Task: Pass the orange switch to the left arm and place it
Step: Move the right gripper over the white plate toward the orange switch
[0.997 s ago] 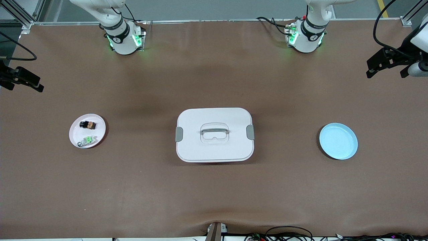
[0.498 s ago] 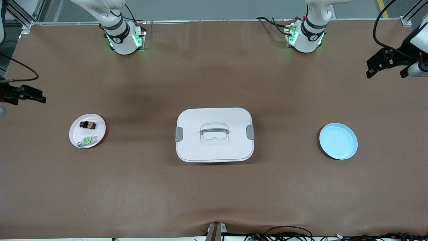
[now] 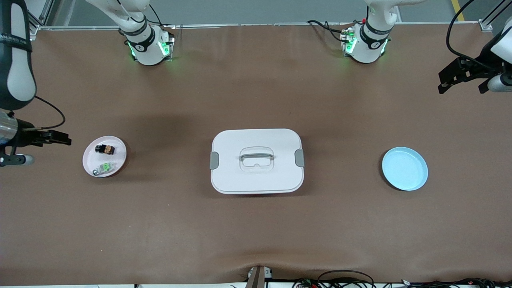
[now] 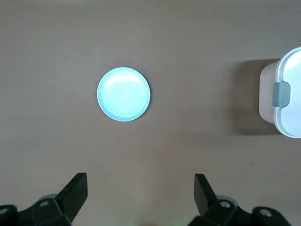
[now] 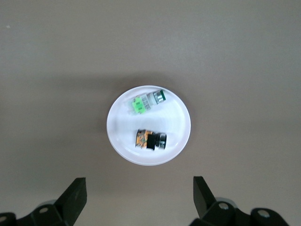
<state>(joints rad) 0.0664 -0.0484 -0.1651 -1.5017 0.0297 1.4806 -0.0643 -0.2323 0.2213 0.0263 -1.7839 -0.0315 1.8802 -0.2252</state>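
The orange switch [image 3: 105, 149] lies on a small white plate [image 3: 91, 160] at the right arm's end of the table, beside a clear-and-green part [image 3: 105, 167]. In the right wrist view the switch [image 5: 150, 140] and the plate [image 5: 122, 134] sit just ahead of the fingertips, not between them. My right gripper [image 3: 64, 141] [image 5: 139, 188] is open and empty, up in the air beside the plate. My left gripper [image 3: 442, 82] [image 4: 141, 186] is open and empty, waiting over the table's left-arm end. The white box [image 3: 256, 161] stands mid-table.
A light blue plate [image 3: 405, 168] lies empty at the left arm's end; it also shows in the left wrist view [image 4: 123, 94], with a corner of the box [image 4: 287, 94]. The brown table surface [image 3: 256, 232] lies bare around the box.
My right gripper has swung in from the table's edge toward the white plate with the switch. The left arm, the box and the plates have not moved.
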